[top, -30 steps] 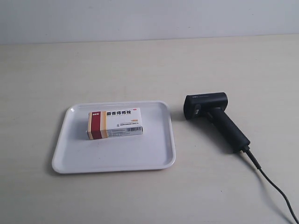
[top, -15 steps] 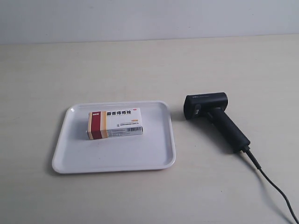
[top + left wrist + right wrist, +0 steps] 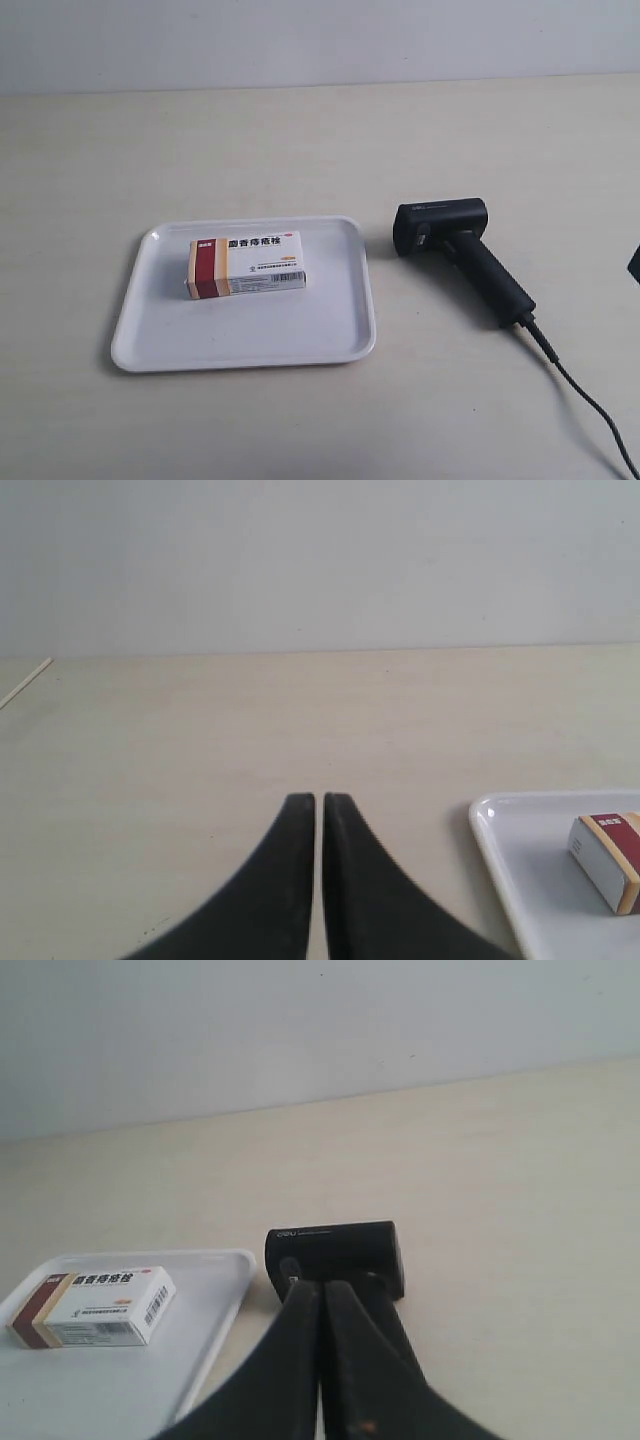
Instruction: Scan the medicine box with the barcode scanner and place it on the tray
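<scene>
The medicine box (image 3: 245,264) lies flat on the white tray (image 3: 250,335), toward its far side. To the tray's right the black barcode scanner (image 3: 460,245) lies on the table on its side, with its cable (image 3: 585,395) trailing to the near right corner. My left gripper (image 3: 319,798) is shut and empty over bare table, beside the tray's corner (image 3: 500,825); the box's end (image 3: 610,858) shows there. My right gripper (image 3: 322,1286) is shut and empty, with its tips in front of the scanner's head (image 3: 335,1248). The box (image 3: 95,1305) and tray (image 3: 225,1305) show beside it.
The table is pale wood grain with a light wall behind it. A small dark piece (image 3: 635,262) of the arm at the exterior view's right shows at the frame's edge, right of the scanner's handle.
A small dark piece of an arm has come into the exterior view at its right edge. The box, tray and scanner have not moved.
</scene>
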### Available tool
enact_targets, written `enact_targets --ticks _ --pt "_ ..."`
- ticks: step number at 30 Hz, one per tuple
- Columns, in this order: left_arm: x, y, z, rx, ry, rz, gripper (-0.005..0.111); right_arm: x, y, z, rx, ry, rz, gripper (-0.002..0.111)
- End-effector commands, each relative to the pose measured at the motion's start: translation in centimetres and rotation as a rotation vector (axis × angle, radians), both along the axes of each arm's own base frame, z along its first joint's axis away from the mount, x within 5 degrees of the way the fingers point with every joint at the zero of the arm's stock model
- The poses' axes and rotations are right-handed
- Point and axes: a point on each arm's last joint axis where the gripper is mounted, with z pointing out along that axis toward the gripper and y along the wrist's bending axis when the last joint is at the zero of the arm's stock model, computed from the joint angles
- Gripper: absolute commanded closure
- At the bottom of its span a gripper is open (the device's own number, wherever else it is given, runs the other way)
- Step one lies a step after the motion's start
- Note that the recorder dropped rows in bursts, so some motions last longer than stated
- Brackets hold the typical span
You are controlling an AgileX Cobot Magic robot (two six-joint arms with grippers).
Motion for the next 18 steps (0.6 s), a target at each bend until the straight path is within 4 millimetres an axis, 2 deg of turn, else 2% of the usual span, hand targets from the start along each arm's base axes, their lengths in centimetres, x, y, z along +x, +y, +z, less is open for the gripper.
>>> enact_targets --ticks 1,4,11,18 --pt "0.0 0.0 -0.1 -0.001 -0.004 0.001 0.101 0.0 -0.1 0.1 0.001 -0.024 -0.004 0.108" --pt "0.0 0.0 -0.1 -0.001 -0.004 0.001 0.101 -0.1 -0.5 0.4 0.018 -0.058 -0.037 0.108" --pt "0.0 0.0 -0.1 -0.001 -0.004 0.001 0.101 -1.2 -2.7 0.9 0.042 -0.154 -0.288 0.108" --pt "0.0 0.0 -0.1 -0.001 -0.004 0.001 0.101 -2.0 -3.0 0.6 -0.006 -0.171 -0.313 0.108"
